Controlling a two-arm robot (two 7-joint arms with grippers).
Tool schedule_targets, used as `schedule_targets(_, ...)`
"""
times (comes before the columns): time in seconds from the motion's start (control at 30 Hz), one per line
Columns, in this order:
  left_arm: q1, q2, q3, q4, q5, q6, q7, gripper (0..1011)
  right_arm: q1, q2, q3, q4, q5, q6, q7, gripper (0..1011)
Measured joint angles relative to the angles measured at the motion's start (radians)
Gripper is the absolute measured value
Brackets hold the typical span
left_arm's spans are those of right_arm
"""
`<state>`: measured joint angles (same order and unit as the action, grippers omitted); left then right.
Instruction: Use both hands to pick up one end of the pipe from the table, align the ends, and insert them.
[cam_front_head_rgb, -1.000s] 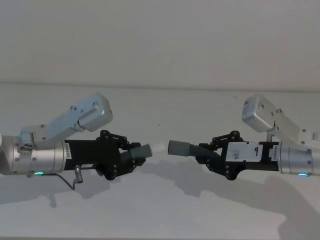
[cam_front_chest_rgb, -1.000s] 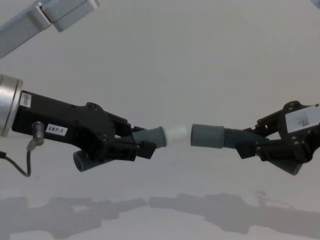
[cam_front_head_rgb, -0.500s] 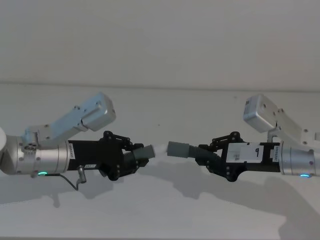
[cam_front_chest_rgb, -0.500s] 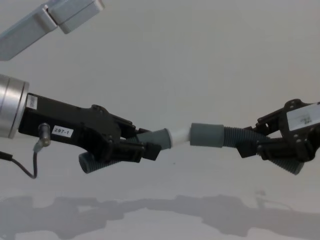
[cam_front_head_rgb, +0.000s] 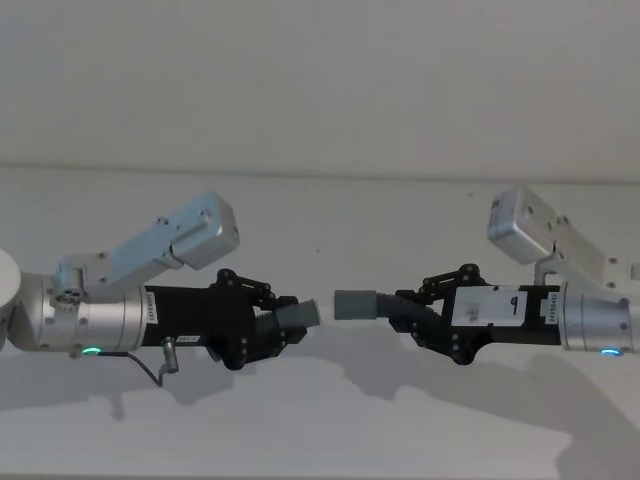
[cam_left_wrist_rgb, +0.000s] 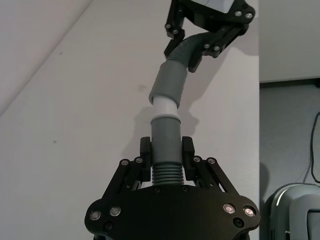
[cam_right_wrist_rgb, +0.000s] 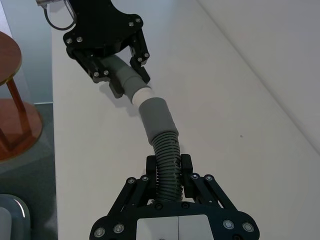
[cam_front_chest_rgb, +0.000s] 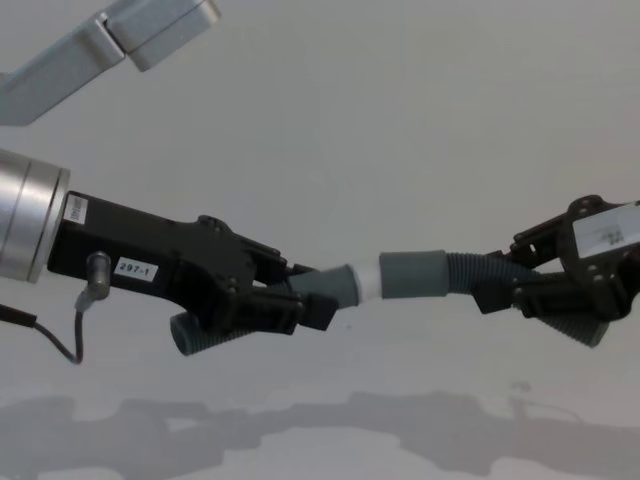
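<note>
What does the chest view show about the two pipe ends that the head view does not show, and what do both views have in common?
Chest view alone: the white tip on the left gripper's pipe piece is plainly seen, partly entered into the wide grey cuff, with a white band still exposed. The "297-1" label also reads there.

Both views: the table beneath both arms, with their shadows.

Both: the left gripper and the right gripper each shut on a ribbed grey piece, held above the table, ends facing each other.
</note>
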<state>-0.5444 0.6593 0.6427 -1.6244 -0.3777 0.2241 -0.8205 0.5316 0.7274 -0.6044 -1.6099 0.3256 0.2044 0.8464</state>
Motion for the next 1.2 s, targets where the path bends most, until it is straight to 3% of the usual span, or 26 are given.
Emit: schedule_targets(1.2,-0.026,0.027,0.035,-0.001,-0.004,-0.008,-0.035,343,0.014,0.008,-0.028,-0.022,0.005,-0.029,0.001,284)
